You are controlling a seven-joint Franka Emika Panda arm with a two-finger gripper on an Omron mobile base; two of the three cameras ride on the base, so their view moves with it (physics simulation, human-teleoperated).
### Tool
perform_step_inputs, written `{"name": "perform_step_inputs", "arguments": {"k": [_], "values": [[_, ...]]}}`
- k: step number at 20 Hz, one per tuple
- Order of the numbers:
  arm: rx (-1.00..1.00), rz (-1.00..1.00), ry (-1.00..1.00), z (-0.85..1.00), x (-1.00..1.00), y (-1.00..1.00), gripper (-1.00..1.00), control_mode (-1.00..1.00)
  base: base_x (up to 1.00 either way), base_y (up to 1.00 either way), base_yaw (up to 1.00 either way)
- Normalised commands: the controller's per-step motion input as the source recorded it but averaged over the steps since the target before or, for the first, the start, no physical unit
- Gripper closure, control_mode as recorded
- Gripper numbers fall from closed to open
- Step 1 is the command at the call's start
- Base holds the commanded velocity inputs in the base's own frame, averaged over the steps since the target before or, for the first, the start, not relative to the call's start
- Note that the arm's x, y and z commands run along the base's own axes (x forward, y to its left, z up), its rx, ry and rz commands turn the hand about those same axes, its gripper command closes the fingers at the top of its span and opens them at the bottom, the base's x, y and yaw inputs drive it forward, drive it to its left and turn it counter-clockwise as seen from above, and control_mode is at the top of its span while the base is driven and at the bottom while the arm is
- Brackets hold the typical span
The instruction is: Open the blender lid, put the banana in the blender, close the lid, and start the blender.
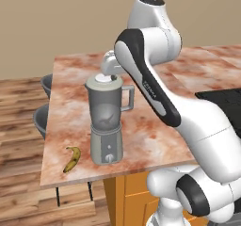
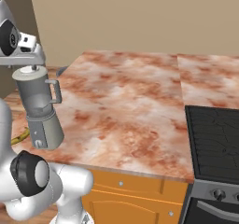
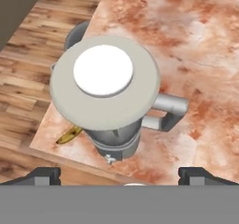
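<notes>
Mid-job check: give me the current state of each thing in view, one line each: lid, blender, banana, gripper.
blender lid: on the jar, closed, not touched.
blender: upright on the counter, jar looks empty.
banana: lying on the counter beside the blender base, near the counter's edge, not yet picked up.
gripper: open, empty, above the lid.
</notes>
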Motion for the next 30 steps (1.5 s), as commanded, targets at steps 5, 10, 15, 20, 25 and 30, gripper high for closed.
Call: {"name": "perform_step_inputs", "arguments": {"k": [5,10,15,20,25,30], "values": [[0.0,0.04,0.0,-0.29,0.11,0.18,-1.0,-1.0,0.0,0.0,0.0],[0.0,0.03,0.0,-0.15,0.24,0.21,-1.0,-1.0,0.0,0.0,0.0],[0.0,0.02,0.0,-0.06,0.2,0.2,-1.0,-1.0,0.0,0.0,0.0],[0.0,0.03,0.0,-0.07,0.2,0.12,-1.0,-1.0,0.0,0.0,0.0],[0.0,0.03,0.0,-0.05,0.16,0.0,-1.0,-1.0,0.0,0.0,0.0],[0.0,0.0,0.0,0.0,0.07,0.0,-1.0,-1.0,0.0,0.0,0.0]]}}
